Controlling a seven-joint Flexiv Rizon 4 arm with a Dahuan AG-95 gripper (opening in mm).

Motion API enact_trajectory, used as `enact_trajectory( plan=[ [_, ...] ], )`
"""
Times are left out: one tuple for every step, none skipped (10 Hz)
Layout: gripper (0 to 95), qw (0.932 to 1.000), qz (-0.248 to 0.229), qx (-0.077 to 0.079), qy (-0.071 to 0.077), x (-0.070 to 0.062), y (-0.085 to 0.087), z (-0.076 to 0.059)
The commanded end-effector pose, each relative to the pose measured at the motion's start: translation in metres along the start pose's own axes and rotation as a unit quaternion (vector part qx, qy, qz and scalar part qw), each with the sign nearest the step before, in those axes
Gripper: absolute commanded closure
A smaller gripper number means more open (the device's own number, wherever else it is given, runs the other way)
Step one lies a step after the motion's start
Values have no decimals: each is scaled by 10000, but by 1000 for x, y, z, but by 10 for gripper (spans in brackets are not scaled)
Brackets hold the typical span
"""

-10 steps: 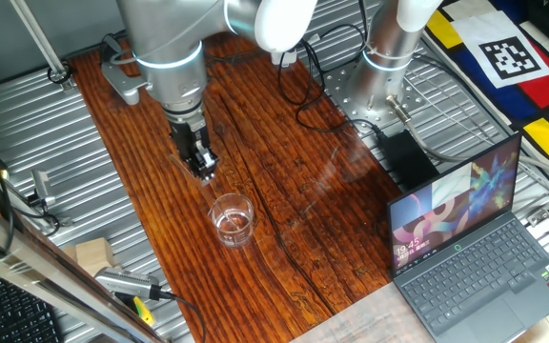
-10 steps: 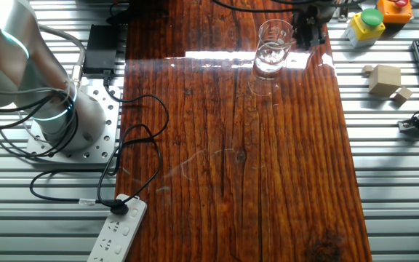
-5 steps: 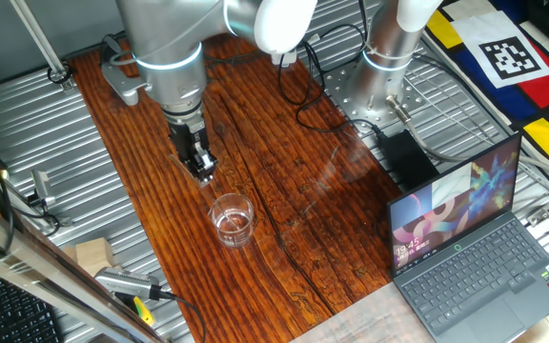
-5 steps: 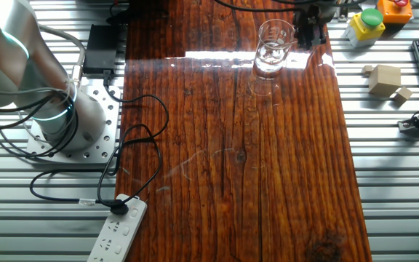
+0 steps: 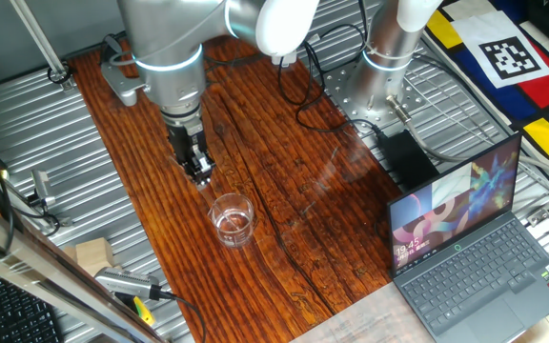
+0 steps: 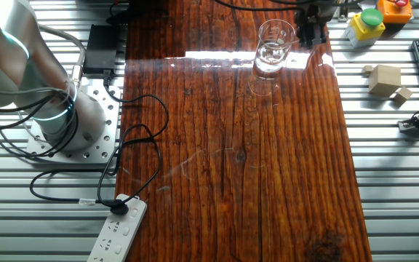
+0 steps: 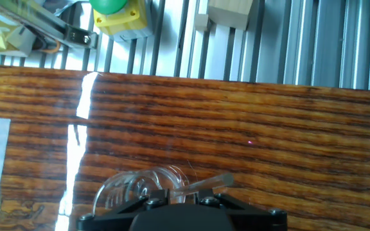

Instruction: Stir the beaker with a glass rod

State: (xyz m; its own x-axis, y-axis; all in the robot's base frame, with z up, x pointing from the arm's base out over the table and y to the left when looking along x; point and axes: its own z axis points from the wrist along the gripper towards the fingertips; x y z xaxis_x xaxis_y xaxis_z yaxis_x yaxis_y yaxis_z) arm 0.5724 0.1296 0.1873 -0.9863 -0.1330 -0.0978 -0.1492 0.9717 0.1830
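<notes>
The hand [image 5: 201, 173] hangs well above the wooden surface [image 5: 284, 171], just beside the upright beaker [image 5: 232, 218]; whether its fingers are clenched, possibly on a rod, I cannot tell.

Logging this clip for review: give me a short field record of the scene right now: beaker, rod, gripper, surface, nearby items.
beaker: clear glass, upright on the wooden board
rod: thin glass piece by the gripper in the hand view; too faint elsewhere
gripper: beside the beaker, above the board; grip cannot be told
nearby: laptop, power strip, wooden blocks
stirring: not visibly under way
</notes>
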Motion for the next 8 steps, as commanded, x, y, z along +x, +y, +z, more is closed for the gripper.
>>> enact_trajectory(
  plan=[
    [760, 10000, 3, 3, -30, 1, 0, 0],
    [760, 10000, 14, -1, -49, 0, 0, 0],
    [760, 10000, 21, 1, -52, 0, 0, 0],
    [760, 10000, 26, 3, -69, -1, 1, 1],
    [760, 10000, 42, 4, -74, -1, 1, 1],
    [760, 10000, 48, 6, -73, -1, 1, 1],
    [760, 10000, 58, 9, -72, -1, 1, 1],
    [760, 10000, 63, 12, -72, -1, 1, 1]
  ],
)
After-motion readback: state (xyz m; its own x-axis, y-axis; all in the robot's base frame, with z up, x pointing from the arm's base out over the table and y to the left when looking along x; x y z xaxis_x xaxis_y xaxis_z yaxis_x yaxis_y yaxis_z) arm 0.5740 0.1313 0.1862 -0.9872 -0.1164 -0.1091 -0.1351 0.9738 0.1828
